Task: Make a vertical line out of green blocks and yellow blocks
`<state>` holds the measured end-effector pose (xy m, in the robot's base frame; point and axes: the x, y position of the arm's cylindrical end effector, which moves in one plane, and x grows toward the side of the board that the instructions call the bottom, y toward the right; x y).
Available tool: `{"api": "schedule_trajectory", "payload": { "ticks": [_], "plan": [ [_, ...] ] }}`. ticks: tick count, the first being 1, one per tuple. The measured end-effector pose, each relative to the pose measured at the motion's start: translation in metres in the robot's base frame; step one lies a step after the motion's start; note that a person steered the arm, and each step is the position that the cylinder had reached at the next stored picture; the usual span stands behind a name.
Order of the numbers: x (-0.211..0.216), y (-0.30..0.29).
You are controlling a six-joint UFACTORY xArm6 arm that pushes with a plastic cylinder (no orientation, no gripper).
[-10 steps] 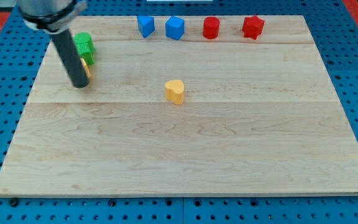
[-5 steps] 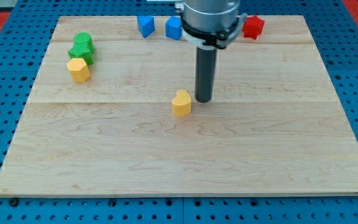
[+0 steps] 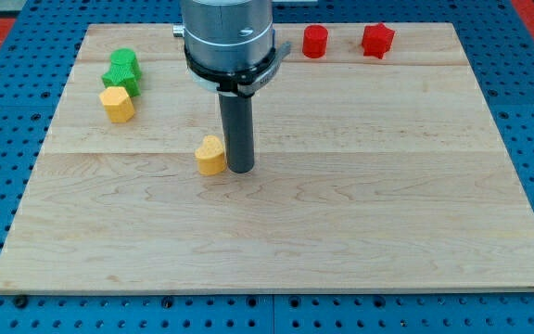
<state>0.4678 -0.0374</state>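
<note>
My tip (image 3: pixel 240 169) pressed against right side of yellow heart block (image 3: pixel 211 155), mid-board; bare wood leftward. Green blocks (image 3: pixel 120 70) and yellow block (image 3: pixel 117 103) near left edge. No gripper fitted.

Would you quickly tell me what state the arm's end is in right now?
No gripper: my tip rests on the board, holding nothing, right beside the yellow heart-shaped block, on its right in the view.

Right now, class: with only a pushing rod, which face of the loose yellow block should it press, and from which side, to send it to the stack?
Press the yellow heart-shaped block on its face toward the view's right, pushing leftward and upward. My tip already sits against that side, and the green blocks with the other yellow block lie up-left.
</note>
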Motion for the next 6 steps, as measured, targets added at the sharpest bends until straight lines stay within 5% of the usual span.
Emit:
{"api": "schedule_trajectory", "payload": {
  "ticks": [4, 6],
  "plan": [
    [-0.03, -0.124],
    [-0.036, -0.074]
  ]
}}
